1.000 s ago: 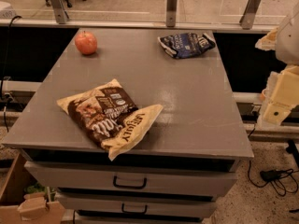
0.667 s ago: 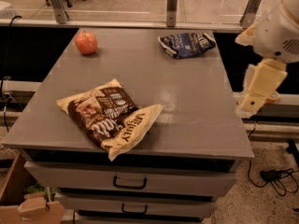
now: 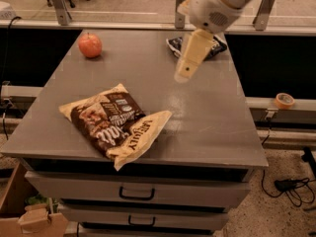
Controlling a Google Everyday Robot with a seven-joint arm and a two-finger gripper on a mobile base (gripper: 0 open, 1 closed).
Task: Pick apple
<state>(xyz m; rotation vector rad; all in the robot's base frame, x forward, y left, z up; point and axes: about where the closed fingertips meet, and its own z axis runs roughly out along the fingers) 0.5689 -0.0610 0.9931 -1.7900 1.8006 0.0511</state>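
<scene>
The apple (image 3: 90, 45) is small, round and red-orange. It stands at the far left corner of the grey table (image 3: 207, 117). My gripper (image 3: 184, 74) is cream-coloured and hangs from the white arm at the top of the camera view. It points down over the far middle of the table, well to the right of the apple and apart from it. It holds nothing that I can see.
A brown and cream snack bag (image 3: 116, 125) lies at the front left of the table. A dark blue bag (image 3: 172, 45) lies at the far right, partly hidden behind my gripper. Drawers (image 3: 136, 194) sit under the table. A tape roll (image 3: 285, 100) lies on a ledge to the right.
My arm has swung in from the right edge of the view to over the far middle of the table. The apple and both bags have not moved.
</scene>
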